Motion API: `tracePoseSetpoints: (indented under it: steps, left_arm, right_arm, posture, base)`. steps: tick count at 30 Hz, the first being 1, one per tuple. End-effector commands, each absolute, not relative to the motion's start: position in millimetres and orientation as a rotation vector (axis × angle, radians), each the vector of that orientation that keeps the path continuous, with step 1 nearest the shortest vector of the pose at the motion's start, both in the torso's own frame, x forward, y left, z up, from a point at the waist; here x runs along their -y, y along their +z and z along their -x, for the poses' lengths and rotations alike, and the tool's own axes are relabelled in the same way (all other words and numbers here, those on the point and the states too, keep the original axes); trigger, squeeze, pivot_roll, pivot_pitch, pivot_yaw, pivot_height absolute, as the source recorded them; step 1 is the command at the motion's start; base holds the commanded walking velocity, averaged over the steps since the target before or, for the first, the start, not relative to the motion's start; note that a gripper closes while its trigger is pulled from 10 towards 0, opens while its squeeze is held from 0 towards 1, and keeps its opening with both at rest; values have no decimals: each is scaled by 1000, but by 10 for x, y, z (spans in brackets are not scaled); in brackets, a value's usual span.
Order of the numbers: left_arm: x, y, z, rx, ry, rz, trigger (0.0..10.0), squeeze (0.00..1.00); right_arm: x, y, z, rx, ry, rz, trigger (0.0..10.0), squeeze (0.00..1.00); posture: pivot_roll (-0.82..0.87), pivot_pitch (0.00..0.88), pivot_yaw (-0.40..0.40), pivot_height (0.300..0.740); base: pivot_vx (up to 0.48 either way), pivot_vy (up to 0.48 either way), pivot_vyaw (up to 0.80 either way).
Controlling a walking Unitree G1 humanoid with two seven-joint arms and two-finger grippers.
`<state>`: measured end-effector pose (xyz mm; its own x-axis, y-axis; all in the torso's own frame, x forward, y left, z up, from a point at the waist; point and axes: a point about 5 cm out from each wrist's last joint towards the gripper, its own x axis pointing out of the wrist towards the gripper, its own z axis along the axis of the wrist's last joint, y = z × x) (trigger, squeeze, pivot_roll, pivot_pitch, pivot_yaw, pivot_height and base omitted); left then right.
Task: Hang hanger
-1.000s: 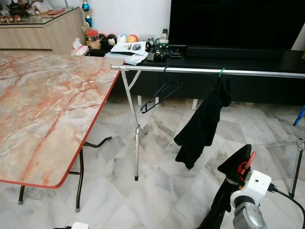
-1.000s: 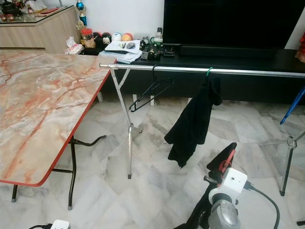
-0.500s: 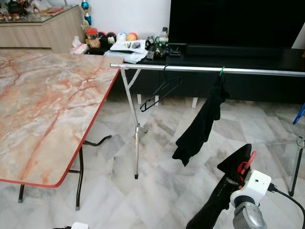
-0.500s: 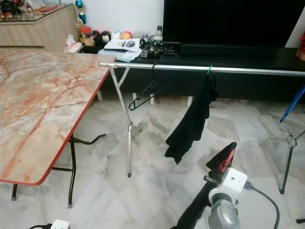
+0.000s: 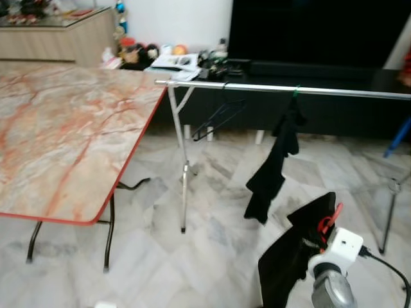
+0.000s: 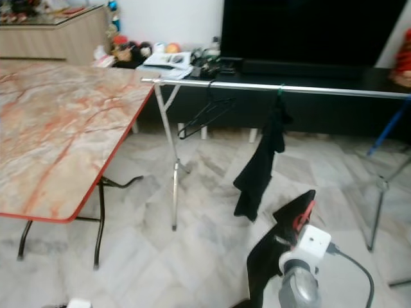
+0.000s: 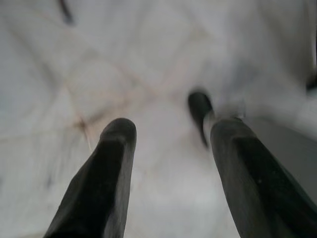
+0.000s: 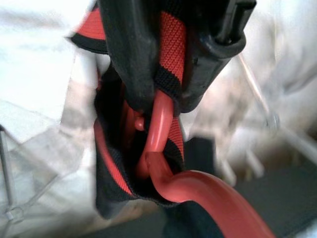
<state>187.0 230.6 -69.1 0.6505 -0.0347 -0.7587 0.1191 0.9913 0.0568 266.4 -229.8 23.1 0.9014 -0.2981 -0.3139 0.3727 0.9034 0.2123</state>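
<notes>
My right gripper is low at the front right, shut on a red hanger that carries a black garment with red trim. Its fingers pinch the hanger's neck and the collar together. Ahead, a silver rail runs across the room. An empty black hanger hangs on it near its left end. A black cloth on a green hook hangs near its middle. My left gripper is open above the marble floor, with nothing between its fingers.
A marble-patterned folding table with a red edge stands to the left. The rack's left leg and right leg stand on the floor. Behind the rail is a low black TV cabinet with clutter at its left end.
The whole picture has shifted and blurred, so the camera moved. The black garment under my right gripper has swung out to the left. The cloth on the rail hangs narrower than before.
</notes>
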Motion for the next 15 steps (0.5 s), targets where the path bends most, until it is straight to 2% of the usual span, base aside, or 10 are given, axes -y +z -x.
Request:
tracePoseSetpoints:
  steps: [1, 15]
  left_arm:
    - [-2315, -804, -1648, -938, -81, -93, 10000, 0]
    - [-2313, -803, -1652, -939, -83, -95, 10000, 0]
  right_arm:
    - [2243, 367, -2789, -225, -316, -266, 10000, 0]
    - [2252, 367, -2799, -221, -320, -265, 10000, 0]
  posture:
    - [35, 62, 32, 740]
    - [32, 53, 33, 740]
  base:
    - [-259, 0, 0]
    - [-257, 0, 0]
